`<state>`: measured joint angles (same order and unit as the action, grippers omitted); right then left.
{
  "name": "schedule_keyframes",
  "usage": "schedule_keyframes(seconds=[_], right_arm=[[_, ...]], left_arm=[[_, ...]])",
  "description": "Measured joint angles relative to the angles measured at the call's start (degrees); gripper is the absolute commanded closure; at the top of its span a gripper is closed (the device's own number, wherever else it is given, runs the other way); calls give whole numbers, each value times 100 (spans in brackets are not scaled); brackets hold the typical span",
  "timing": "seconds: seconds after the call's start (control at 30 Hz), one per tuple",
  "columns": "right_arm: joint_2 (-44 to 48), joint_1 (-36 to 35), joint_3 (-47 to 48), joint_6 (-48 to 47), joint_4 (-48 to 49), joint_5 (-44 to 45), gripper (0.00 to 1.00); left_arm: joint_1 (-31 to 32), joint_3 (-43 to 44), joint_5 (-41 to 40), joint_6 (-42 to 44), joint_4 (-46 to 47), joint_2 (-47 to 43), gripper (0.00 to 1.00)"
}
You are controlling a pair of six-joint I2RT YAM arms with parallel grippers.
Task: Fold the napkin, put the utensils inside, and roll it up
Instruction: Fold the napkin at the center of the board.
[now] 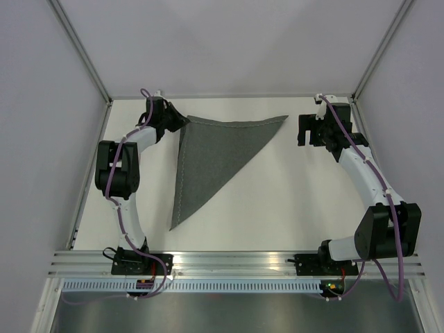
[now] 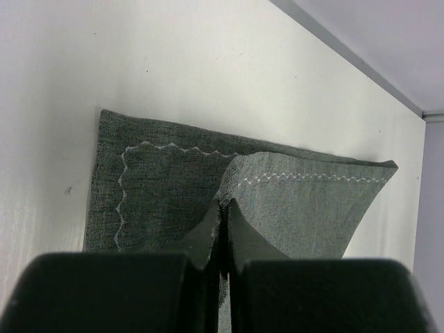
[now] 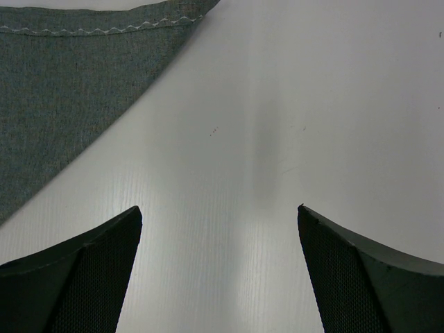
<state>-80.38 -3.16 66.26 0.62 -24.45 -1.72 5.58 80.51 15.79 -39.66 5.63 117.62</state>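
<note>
Twin arms in white and black, strung with purple cable.

Left arm (image 1: pixel 125 173) and right arm (image 1: pixel 368 173) built alike: white tubular links, bulky black joint housings, a thin purple cable (image 1: pixel 122 215) clipped along each from the black bases (image 1: pixel 132 260) at the bottom of the frame up to small white clips near the top. Tiny coloured specks below the bases, possibly indicator lights. Left gripper (image 2: pixel 223 205) matte black, tapering to narrow tips; right gripper (image 3: pixel 219 208) with black wedge fingers (image 3: pixel 76 277), finely dotted like mesh on the inner faces.
</note>
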Motion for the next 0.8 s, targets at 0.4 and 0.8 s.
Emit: schedule_keyframes(seconds=[0.4,0.8], right_arm=[[-2,-2,0,0,2,0,2],[-33,-13,0,0,0,0,2]], left_arm=[[-59,173,85,0,2,92,98],[-122,173,85,0,-4,184,98]])
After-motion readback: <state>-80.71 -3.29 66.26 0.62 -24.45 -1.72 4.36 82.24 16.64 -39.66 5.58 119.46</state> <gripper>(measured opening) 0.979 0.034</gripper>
